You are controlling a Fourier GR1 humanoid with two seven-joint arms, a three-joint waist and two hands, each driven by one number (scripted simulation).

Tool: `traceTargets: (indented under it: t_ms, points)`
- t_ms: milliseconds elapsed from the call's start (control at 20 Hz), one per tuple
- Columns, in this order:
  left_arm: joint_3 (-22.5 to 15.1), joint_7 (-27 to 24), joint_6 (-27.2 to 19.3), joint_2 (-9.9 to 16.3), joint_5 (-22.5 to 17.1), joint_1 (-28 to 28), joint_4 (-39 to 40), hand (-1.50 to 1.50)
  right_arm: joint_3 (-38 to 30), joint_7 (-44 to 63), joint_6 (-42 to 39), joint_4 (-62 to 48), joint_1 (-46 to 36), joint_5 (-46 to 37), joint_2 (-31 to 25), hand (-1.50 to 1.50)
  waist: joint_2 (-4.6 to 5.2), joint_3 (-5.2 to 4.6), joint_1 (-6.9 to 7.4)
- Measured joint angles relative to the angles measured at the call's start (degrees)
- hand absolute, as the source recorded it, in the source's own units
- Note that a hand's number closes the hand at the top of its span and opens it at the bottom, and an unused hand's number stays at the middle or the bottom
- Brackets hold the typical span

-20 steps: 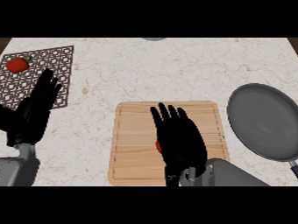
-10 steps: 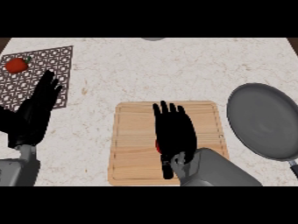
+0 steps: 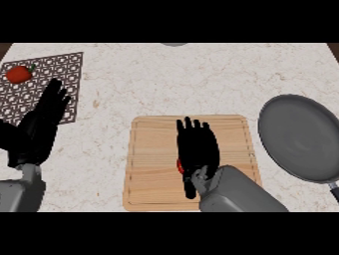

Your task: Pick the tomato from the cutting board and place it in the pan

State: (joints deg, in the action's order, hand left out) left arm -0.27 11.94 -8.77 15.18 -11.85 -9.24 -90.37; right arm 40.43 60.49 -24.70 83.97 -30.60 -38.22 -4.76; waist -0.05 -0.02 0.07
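Tomato: one, red sliver under right hand, on cutting board.
Right hand: flat, fingers straight.
Left hand: spread wide, resting.
Cutting board: one, wooden, rectangular.
Pan: one, round, grey.
Mat: one, dark lattice, bearing one red fruit.

The right hand lies flat in the middle, palm down, with its fingers straight and pointing away. Its grey forearm comes up from the bottom edge. The left hand rests open at the left side, fingers up, thumb out to the left.
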Motion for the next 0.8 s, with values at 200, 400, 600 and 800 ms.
traceTargets:
  t_ms: [200,400,600,800]
  points:
    - [0.1,1.1,-0.5,-0.6,0.9,-0.4,-0.6,0.0,-1.3,-1.9,0.1,-2.0,1.4,-3.3,1.2,-1.5,0.01,0.01,0.01]
    - [0.3,0.9,-0.4,-1.4,1.7,0.1,-1.3,0.0,-2.9,-3.5,0.8,-4.5,1.8,-5.7,2.9,-1.5,0.02,0.02,0.12]
    - [1.6,1.1,0.8,-1.2,1.5,-0.6,-0.6,0.0,-4.5,-4.8,1.6,-7.2,1.5,-6.0,3.5,-1.5,0.05,0.02,0.15]
    - [1.9,1.0,1.2,-2.0,2.1,-0.8,-0.5,0.0,-5.5,-8.5,2.5,-11.4,1.5,-7.2,4.2,1.5,0.07,0.01,0.17]
